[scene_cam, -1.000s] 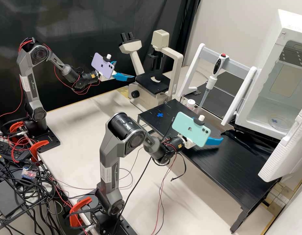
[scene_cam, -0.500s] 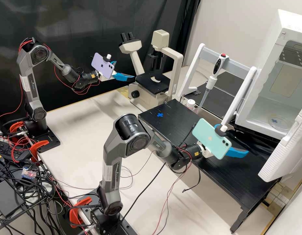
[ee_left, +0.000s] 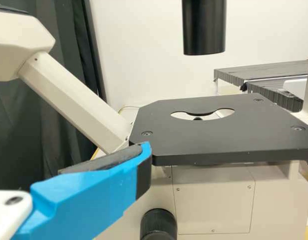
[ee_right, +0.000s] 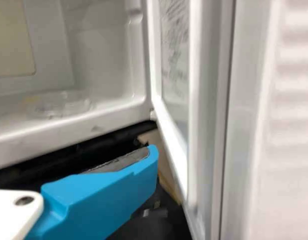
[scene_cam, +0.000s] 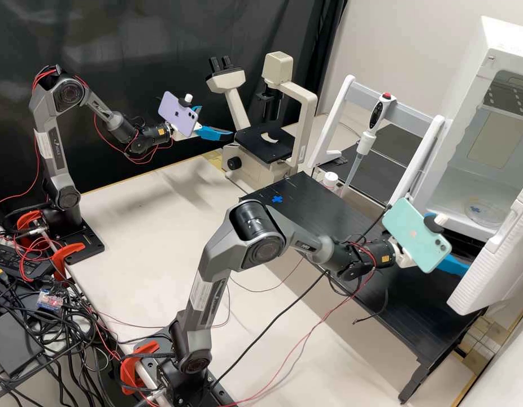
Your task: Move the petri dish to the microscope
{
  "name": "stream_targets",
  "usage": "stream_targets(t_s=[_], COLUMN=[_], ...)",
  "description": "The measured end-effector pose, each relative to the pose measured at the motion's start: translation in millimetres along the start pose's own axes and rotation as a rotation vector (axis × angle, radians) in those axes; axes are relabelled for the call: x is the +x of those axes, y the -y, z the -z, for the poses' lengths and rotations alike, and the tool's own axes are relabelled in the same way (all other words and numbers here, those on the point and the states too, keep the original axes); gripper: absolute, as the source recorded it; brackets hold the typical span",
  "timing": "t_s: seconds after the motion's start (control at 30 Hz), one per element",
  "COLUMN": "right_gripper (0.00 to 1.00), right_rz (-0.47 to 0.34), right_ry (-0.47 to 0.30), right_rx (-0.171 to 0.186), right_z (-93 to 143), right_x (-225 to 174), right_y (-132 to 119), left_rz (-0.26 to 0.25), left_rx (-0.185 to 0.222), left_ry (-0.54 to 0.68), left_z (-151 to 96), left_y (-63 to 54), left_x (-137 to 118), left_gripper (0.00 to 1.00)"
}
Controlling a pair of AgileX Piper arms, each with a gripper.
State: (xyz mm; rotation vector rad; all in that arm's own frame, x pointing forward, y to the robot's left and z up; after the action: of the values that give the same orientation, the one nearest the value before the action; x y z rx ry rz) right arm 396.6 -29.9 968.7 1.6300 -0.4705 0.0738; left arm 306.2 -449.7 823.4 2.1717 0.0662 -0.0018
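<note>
The clear petri dish (scene_cam: 483,211) lies on the floor of the white incubator; in the right wrist view the dish (ee_right: 61,106) sits inside, past the front sill. My right gripper (scene_cam: 457,249) is just outside the opening, below and in front of the dish, open and holding nothing; in its own view the gripper (ee_right: 111,192) shows one blue finger. My left gripper (scene_cam: 218,121) is open beside the microscope (scene_cam: 265,144), its hands-free fingers close to the stage edge. In the left wrist view this gripper (ee_left: 101,182) has one finger near a corner of the black stage (ee_left: 218,140).
The open incubator door (scene_cam: 493,260) stands close beside my right gripper. A pipette (scene_cam: 366,135) hangs on a white rack behind the black platform (scene_cam: 323,212), which bears a blue cross mark (scene_cam: 277,199). A white-capped bottle (scene_cam: 330,180) is near the rack.
My right arm has stretched out to the right over the black platform, bringing its gripper to the incubator opening. The left arm and the petri dish have kept their places.
</note>
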Motion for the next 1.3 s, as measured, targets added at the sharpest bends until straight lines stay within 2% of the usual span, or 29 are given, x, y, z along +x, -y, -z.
stream_targets(t_s=[0.3, 0.63, 0.73, 0.93, 1.0, 1.3], right_gripper=[1.0, 1.0, 1.0, 1.0, 1.0, 1.0], right_rz=[-0.02, 0.065, 0.086, 0.106, 0.102, 0.1], right_ry=[-0.044, -0.03, -0.022, -0.02, -0.017, -0.036], right_rx=[0.001, 0.005, -0.008, -0.064, -0.062, -0.094], right_z=[24.7, 35.4, 36.0, 34.8, 34.6, 39.5], right_x=[42.7, 94.3, 109.0, 127.5, 131.4, 141.6], right_y=[-10.4, 7.6, 13.4, 22.1, 23.0, 32.5], left_rz=[0.0, 0.0, 0.0, 0.0, 0.0, 0.0], left_rx=[0.0, 0.0, 0.0, 0.0, 0.0, 0.0], left_ry=[0.0, 0.0, 0.0, 0.0, 0.0, 0.0], left_z=[0.0, 0.0, 0.0, 0.0, 0.0, 0.0], left_y=[0.0, 0.0, 0.0, 0.0, 0.0, 0.0], left_x=[0.0, 0.0, 0.0, 0.0, 0.0, 0.0], left_gripper=[1.0, 1.0, 1.0, 1.0, 1.0, 1.0])
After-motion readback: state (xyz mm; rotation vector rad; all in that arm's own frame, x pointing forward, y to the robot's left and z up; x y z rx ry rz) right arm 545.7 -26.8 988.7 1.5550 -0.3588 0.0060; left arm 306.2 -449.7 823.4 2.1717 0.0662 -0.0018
